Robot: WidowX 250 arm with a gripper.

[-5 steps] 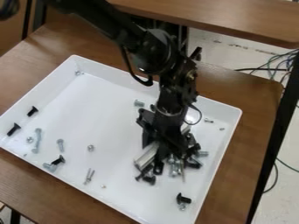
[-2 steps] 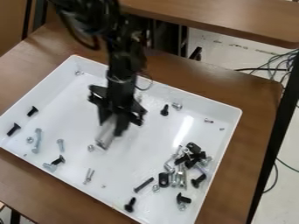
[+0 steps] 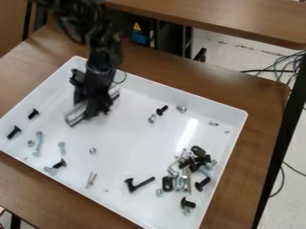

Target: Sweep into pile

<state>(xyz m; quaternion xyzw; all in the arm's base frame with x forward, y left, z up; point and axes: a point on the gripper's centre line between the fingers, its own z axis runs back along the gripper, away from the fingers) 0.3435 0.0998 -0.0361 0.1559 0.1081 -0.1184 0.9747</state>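
Two black flat-headed screws (image 3: 23, 122) lie at the left of the frame, inside the shallow white tray (image 3: 44, 89), with silvery metal bolts (image 3: 39, 142) just right of them. At upper left, the black two-finger gripper (image 3: 93, 107) looks clamped on a pale silvery bar (image 3: 74, 117), which I take for the sweeper. Right of that, a small silvery nut (image 3: 92, 151) sits apart, and a long black bolt (image 3: 144, 182) lies at lower centre. At lower right is the main heap of mixed black and silvery hardware (image 3: 190, 169). I'd say the gathering is partly done; next, the bar wants setting down behind the left-hand strays, then pushing them towards that heap.
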